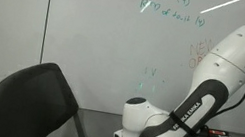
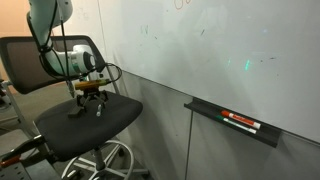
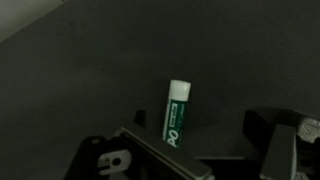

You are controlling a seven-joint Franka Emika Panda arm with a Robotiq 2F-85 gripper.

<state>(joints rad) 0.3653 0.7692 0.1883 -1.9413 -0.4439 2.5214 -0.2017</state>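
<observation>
Fingers (image 3: 283, 150) of the gripper (image 3: 195, 165) fill the bottom edge of the wrist view, spread wide with nothing between them. Just ahead of them, slightly off the middle of the gap, a green dry-erase marker (image 3: 177, 115) lies on the black chair seat (image 3: 80, 90), its white end pointing away from the tool. In an exterior view the gripper hangs close above the seat. For a clean grasp, I would centre the gap over the barrel, set the fingers across its length and descend slowly, since the padded seat likely gives and the marker may roll.
</observation>
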